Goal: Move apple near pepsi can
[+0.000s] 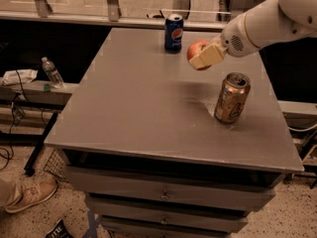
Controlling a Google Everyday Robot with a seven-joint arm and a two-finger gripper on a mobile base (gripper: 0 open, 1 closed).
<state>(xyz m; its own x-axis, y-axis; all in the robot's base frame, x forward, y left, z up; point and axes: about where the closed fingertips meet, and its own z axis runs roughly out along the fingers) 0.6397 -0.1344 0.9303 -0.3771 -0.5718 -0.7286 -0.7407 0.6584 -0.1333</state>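
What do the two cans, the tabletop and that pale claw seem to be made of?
The pepsi can and gold can look like thin printed metal, with shiny silvery tops. The table seems matte grey, laminate or painted board; no glare. The gripper, held above the table near the pepsi can and shut on the apple, looks like smooth cream plastic.

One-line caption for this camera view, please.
Gripper holds the apple above the table, near the pepsi can; a gold can stands nearby.
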